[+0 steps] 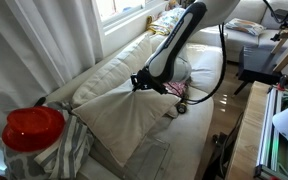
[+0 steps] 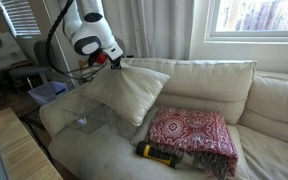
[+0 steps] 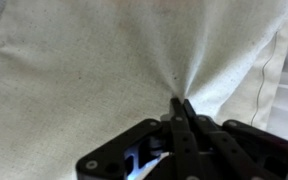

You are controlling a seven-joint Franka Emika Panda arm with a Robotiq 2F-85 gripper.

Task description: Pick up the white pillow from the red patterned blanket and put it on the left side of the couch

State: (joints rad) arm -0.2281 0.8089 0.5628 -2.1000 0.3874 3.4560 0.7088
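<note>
The white pillow [image 2: 129, 92] hangs tilted by a pinch of its fabric from my gripper [image 2: 115, 62] and rests against the couch [image 2: 214, 75] near its armrest end. It also shows large in an exterior view [image 1: 109, 115], pinched by my gripper [image 1: 139, 82]. In the wrist view my gripper [image 3: 182, 106] is shut on puckered pillow fabric [image 3: 84, 70]. The red patterned blanket [image 2: 192, 133] [image 1: 176, 90] lies folded on the seat, apart from the pillow; a bit of it shows behind the arm.
A yellow-black object [image 2: 156, 153] lies on the seat in front of the blanket. A shiny red round object [image 1: 32, 127] sits on a striped cloth [image 1: 64, 150]. A clear box [image 2: 84, 110] stands by the armrest. A window is behind the couch.
</note>
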